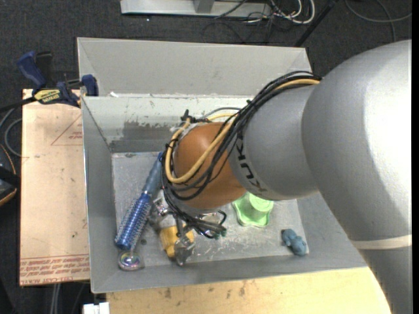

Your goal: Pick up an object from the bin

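The big grey arm [308, 149] reaches down into the grey bin [98, 175], past the long blue brush [136, 218] and the see-through green thing [254, 212], and its gripper [177, 226], wide or narrow I cannot tell, sits just above a small yellow thing [174, 244] near the front wall.

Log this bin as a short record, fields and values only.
container: grey metal bin
gripper: low over the floor, near the bin's lower wall in the view
nearest thing: small yellow thing, right at the gripper
others: blue bristled brush, lying diagonally left of the gripper; translucent green item partly under the arm; small blue-grey piece lower right; round metallic piece lower left
held: cannot tell
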Controlling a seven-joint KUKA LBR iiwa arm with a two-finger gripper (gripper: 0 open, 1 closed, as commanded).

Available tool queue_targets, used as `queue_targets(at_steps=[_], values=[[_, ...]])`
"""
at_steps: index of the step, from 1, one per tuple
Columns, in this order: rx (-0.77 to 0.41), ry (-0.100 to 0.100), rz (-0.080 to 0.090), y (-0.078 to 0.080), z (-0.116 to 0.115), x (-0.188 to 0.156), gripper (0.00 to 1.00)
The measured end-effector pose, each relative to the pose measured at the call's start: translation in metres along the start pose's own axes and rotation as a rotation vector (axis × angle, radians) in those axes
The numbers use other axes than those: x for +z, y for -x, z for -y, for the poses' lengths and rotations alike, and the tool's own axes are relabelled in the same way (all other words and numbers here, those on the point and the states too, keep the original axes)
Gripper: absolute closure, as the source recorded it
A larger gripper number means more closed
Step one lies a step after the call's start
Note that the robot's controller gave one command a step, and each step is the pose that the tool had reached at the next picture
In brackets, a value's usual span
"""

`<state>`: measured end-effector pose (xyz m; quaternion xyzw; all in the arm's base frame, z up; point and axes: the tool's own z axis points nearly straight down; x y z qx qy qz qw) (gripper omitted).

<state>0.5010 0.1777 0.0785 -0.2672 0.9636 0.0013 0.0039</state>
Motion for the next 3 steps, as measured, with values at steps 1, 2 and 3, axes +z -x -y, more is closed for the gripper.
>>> queue_targets(at_steps=[1,2,3], values=[[0.005,0.000,0.006,0.001,0.001,-0.001,1.00],[0.007,-0.002,0.002,-0.003,0.000,-0.105,1.00],[-0.009,-0.003,0.002,0.002,0.016,-0.162,1.00]])
